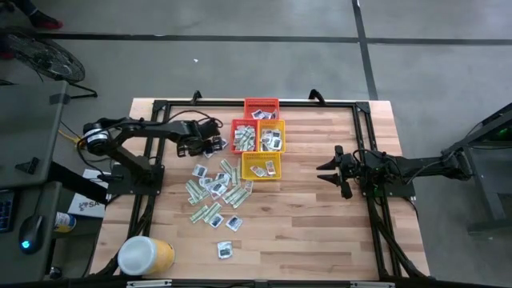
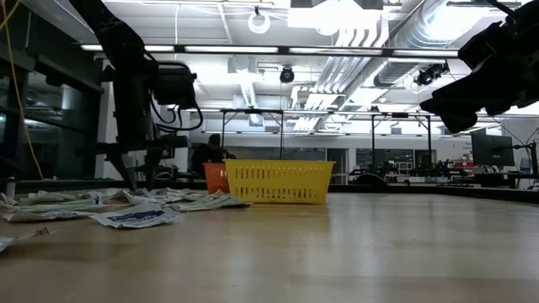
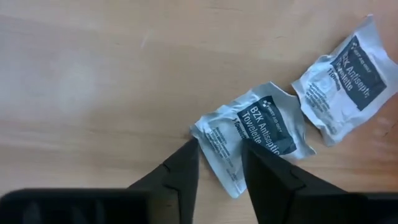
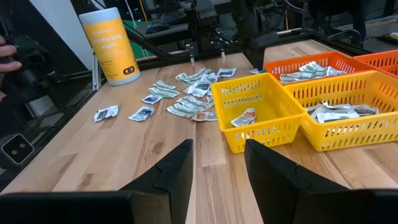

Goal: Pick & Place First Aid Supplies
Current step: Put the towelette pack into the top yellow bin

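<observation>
white packet point(image 3: 258, 134) on table, left gripper point(image 3: 219, 163) pointing down, jaws narrowly parted, right gripper point(image 4: 217, 163) hovering apart

The crinkled white square foil packet point(image 3: 255, 138) lying on the wooden desk reads "BZK Antiseptic Towelette" in white on its dark blue panel. Its twin white packet point(image 3: 345, 78) beside it shows "BZK Antiseptic". The yellow cylindrical tub point(image 4: 111, 46) carries "disinfecting wipes".
</observation>
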`<action>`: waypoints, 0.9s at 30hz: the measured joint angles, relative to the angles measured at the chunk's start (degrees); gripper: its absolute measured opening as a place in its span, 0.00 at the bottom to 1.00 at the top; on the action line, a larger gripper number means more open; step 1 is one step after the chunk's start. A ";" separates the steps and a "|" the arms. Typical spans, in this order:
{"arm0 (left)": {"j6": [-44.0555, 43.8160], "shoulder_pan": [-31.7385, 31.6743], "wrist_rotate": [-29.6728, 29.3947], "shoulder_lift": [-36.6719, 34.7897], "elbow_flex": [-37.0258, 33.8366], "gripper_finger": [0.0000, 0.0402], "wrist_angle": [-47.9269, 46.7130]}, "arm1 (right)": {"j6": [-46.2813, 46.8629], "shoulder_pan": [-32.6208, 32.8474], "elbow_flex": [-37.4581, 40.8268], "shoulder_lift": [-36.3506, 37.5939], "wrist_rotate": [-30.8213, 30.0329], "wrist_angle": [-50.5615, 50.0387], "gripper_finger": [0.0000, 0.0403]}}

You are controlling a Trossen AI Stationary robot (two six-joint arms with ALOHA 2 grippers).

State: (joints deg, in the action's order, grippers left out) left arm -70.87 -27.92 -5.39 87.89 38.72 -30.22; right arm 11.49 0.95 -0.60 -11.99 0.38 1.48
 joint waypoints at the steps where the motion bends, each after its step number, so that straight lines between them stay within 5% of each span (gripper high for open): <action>1: 0.12 0.02 -0.44 0.05 0.00 0.26 -0.20 | 0.00 0.00 0.00 0.02 0.00 0.02 0.35; 13: 4.96 1.06 -1.67 0.23 -0.07 0.02 -0.47 | 0.00 0.00 0.00 0.02 0.02 0.01 0.35; 27: 10.97 2.60 -1.34 -9.98 -0.65 0.00 -5.27 | 0.00 0.00 0.00 0.02 0.02 0.01 0.35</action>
State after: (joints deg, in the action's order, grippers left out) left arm -59.90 -25.32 -6.72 77.91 38.07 -35.48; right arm 11.49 0.95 -0.60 -11.97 0.40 1.49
